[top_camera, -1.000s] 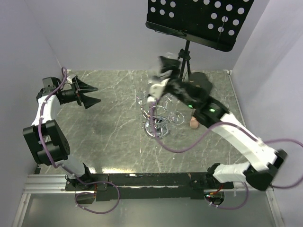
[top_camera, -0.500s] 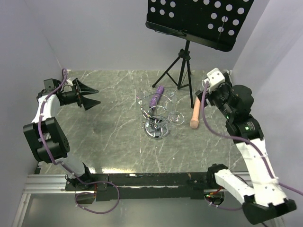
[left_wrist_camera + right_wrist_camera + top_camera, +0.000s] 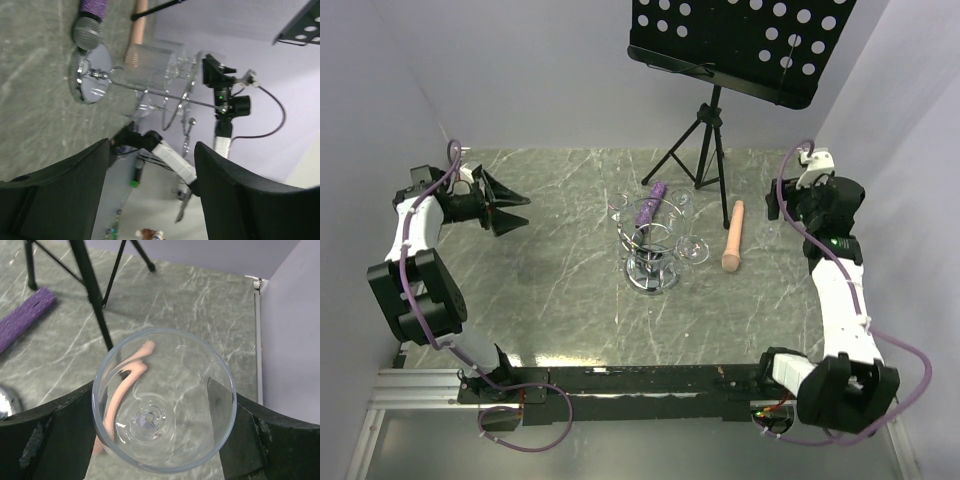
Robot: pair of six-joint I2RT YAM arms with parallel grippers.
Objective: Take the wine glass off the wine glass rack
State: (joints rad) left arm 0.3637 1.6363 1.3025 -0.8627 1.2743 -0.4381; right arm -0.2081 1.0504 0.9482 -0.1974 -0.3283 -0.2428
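Right gripper (image 3: 152,390) has the glass (image 3: 164,399), a finger pressed on each side of the bowl, and the wrist view looks straight down into the open rim to the stem at the bottom. The glass is off the rack (image 3: 650,262) and well apart from it, held over the far right of the table (image 3: 560,260), close to the side wall. The chrome rack stands mid-table on its round base, with other glasses (image 3: 692,250) hanging from its loops. A purple microphone (image 3: 649,204) lies just behind the rack, a peach rod (image 3: 732,236) lies to its right, and the black tripod stand (image 3: 705,150) rises at the back. Over on the far left, the left gripper (image 3: 523,209) hangs above the table with fingers spread wide and nothing between them, pointed at the rack.
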